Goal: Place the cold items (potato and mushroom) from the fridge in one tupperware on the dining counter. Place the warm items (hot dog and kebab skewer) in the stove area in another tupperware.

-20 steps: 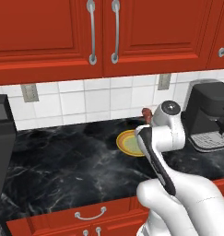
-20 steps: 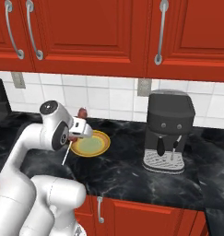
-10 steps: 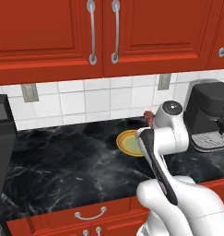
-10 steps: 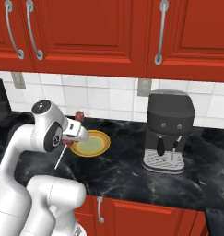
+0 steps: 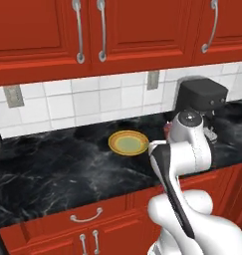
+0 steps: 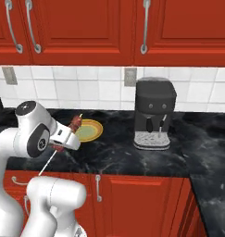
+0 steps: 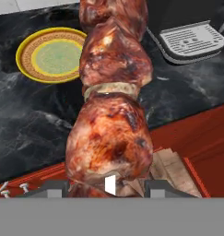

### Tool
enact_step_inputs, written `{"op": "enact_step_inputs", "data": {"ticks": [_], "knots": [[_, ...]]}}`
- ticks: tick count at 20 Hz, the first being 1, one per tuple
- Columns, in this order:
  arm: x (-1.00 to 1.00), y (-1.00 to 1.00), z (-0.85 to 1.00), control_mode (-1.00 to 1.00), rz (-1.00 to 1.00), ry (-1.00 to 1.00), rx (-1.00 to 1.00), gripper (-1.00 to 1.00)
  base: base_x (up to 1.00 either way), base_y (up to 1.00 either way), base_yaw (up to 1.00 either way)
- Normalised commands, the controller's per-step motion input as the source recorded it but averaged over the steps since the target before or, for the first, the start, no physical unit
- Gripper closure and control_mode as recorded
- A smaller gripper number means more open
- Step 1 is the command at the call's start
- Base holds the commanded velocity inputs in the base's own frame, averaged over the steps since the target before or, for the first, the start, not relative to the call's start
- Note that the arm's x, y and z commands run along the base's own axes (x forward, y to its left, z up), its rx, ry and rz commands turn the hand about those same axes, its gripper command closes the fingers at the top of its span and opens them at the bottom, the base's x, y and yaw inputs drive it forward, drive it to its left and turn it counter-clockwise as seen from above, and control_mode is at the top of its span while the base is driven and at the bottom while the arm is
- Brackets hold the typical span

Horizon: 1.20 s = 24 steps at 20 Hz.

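Base shifted, claw (image 7: 111, 191) gripping kebab skewer (image 7: 111, 92)

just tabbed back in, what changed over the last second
The base has driven, so both base views have slid sideways along the counter; the plate and coffee machine only shifted in frame. The arm has drawn back from over the plate. The tool stays shut on the kebab skewer. The plate stays bare.
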Motion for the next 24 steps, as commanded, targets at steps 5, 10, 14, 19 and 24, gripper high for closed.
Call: {"op": "enact_step_inputs", "data": {"ticks": [5,10,14,19,24], "knots": [[0.00,0.00,0.00,1.00,0.00,0.00,0.00,1.00,-0.80,0.21,-0.47],[0.00,0.00,0.00,1.00,0.00,0.00,0.00,1.00,-0.72,0.45,-0.57],[0.00,0.00,0.00,1.00,0.00,0.00,0.00,1.00,-0.88,0.38,-0.57],[0.00,0.00,0.00,1.00,0.00,0.00,0.00,1.00,-0.99,0.50,-0.56],[0.00,0.00,0.00,1.00,0.00,0.00,0.00,1.00,-1.00,0.56,-0.54]]}}
